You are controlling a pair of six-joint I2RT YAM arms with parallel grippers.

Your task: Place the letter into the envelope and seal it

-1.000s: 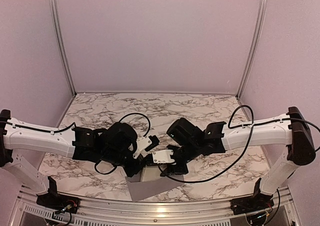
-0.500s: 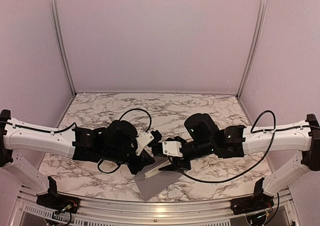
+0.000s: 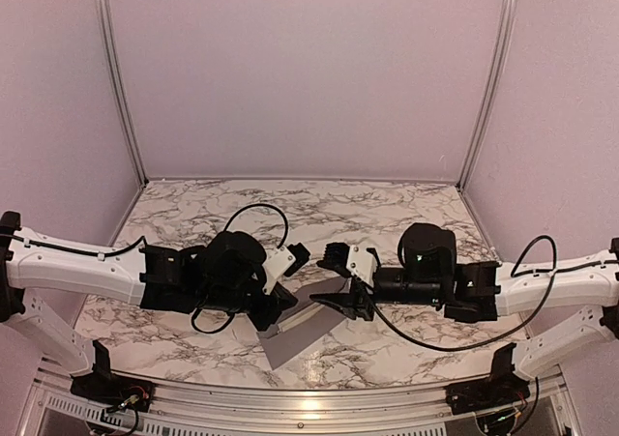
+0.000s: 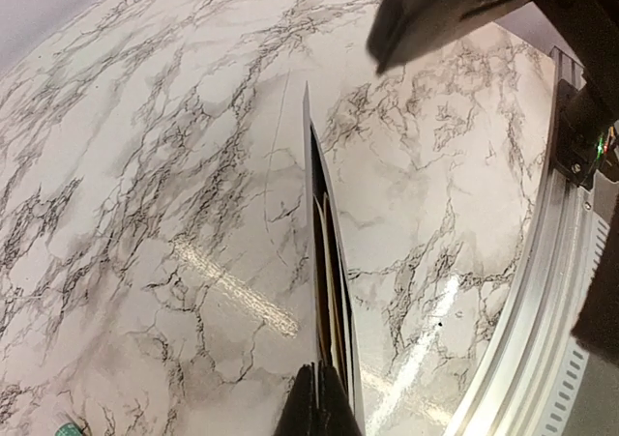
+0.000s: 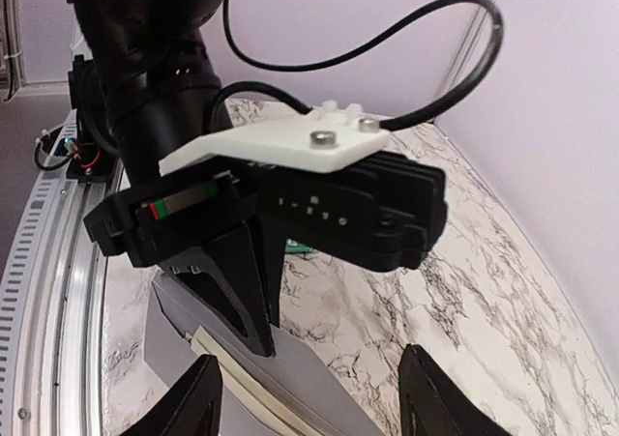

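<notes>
Left gripper [image 4: 317, 412], fingers pressed together on the envelope [image 3: 295, 341] edge; right gripper [image 5: 308, 397] spread, clamping nothing.
Envelope: raised on a slant, one corner down toward the near rail, long axis running away toward the right gripper. Letter [image 5: 235, 378]: cream edge showing inside the mouth, between grey layers. Right gripper: just right of the raised end, facing the left one, likely the free one for the flap; contact with the paper cannot be told. Marble table [image 3: 242, 214] beyond.
</notes>
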